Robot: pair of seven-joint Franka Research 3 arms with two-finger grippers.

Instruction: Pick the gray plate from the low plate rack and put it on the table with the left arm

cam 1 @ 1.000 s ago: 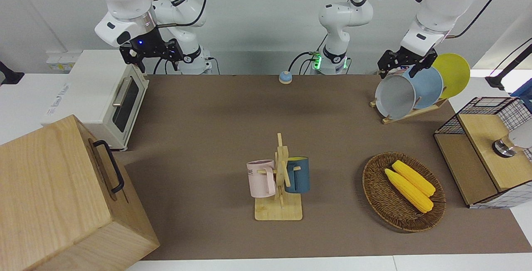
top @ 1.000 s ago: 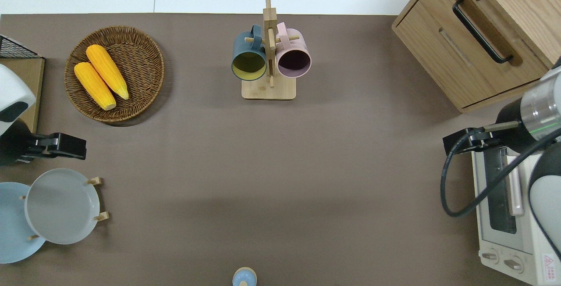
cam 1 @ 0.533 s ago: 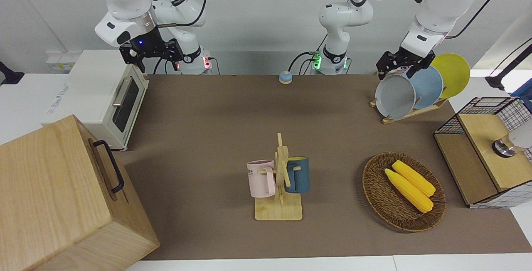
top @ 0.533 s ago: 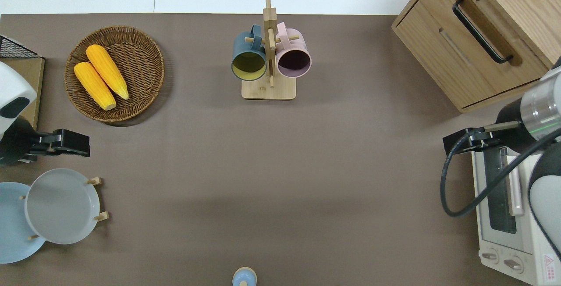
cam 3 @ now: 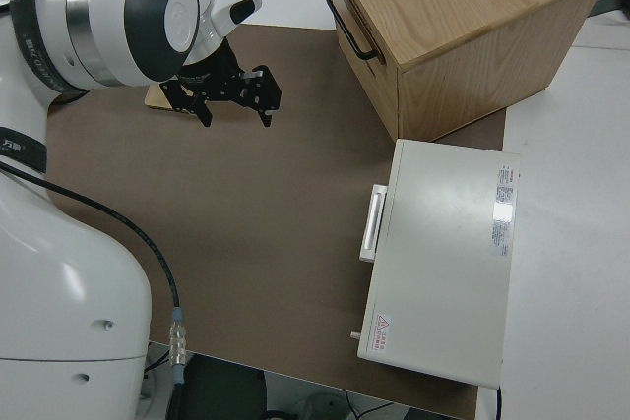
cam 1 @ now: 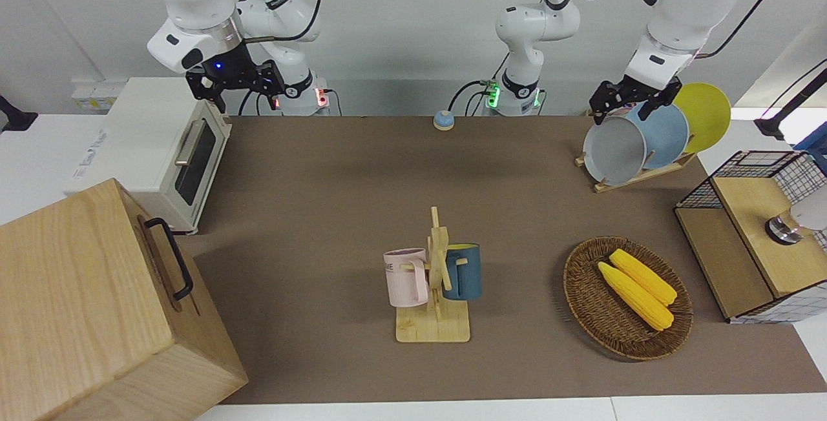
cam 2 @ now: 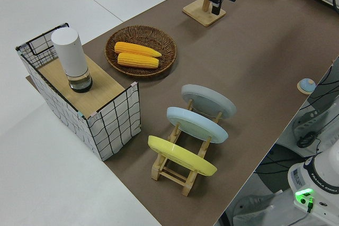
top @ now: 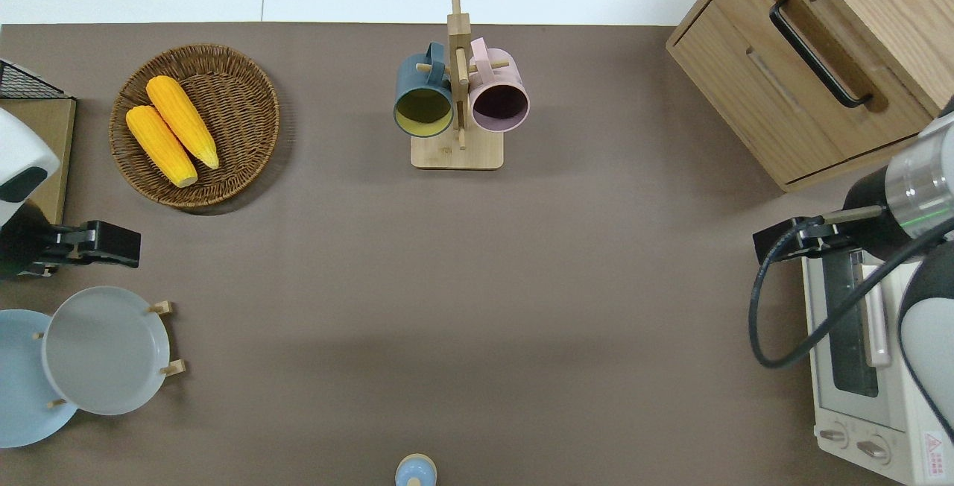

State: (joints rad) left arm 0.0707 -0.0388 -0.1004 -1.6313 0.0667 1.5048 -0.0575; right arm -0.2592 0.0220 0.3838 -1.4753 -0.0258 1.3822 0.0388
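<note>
While the gray plate (cam 1: 614,150) sits tilted in the low plate rack (cam 2: 180,170), in the slot farthest from the robots, the left gripper (top: 89,244) hangs over bare table (top: 477,285) just past the plate's rim, not touching it. Fingers look apart in the front view, though they partly overlap the plates there. Light-blue plate (cam 1: 665,133) and yellow plate (cam 1: 707,114) fill the other slots. Right arm parked, right gripper (cam 3: 236,105) fingers spread.
</note>
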